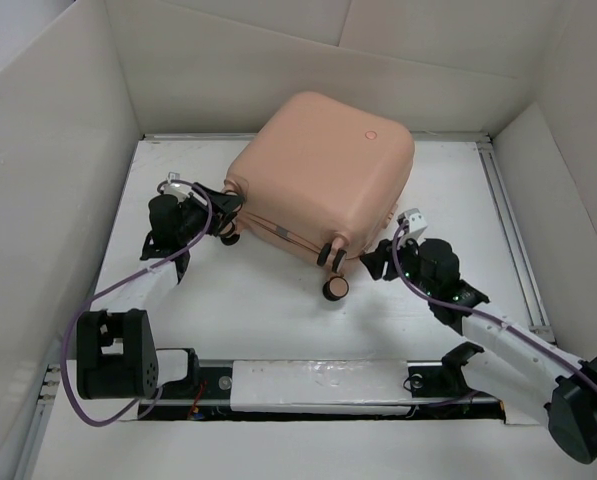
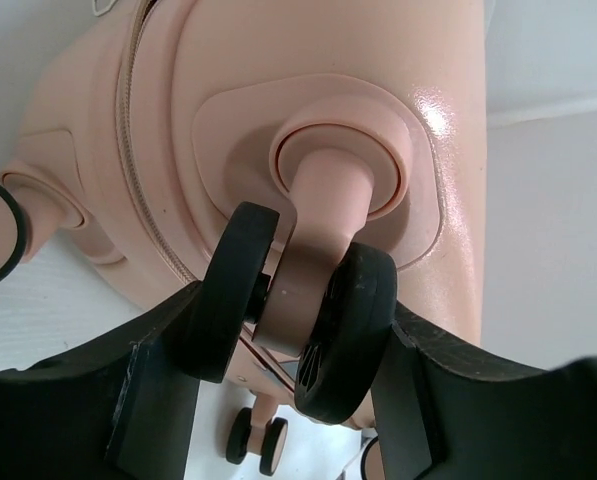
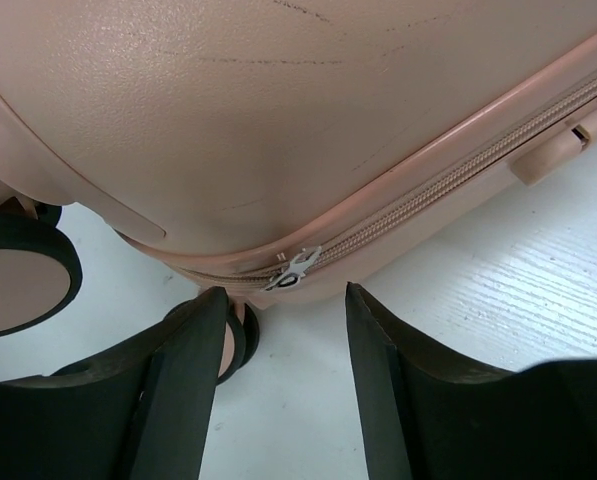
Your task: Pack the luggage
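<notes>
The luggage (image 1: pixel 323 165) is lying closed on the worktop (image 1: pixel 278 325) — the left claw (image 2: pixel 296 345) is clamping a caster wheel (image 2: pixel 350 315), while the right claw (image 3: pixel 286 312) is hanging half-open and empty beside the zipper pull (image 3: pixel 296 268).

No lettering, number or brand name can be read in any view. The large pale peach-pink hard-shell suitcase (image 1: pixel 318 175) carries a small round raised mark (image 1: pixel 370 133) on its upper shell (too small to tell whether it is a logo). The small silver metal zipper pull (image 3: pixel 296 268) on its seam shows no stamp that can be made out.
</notes>
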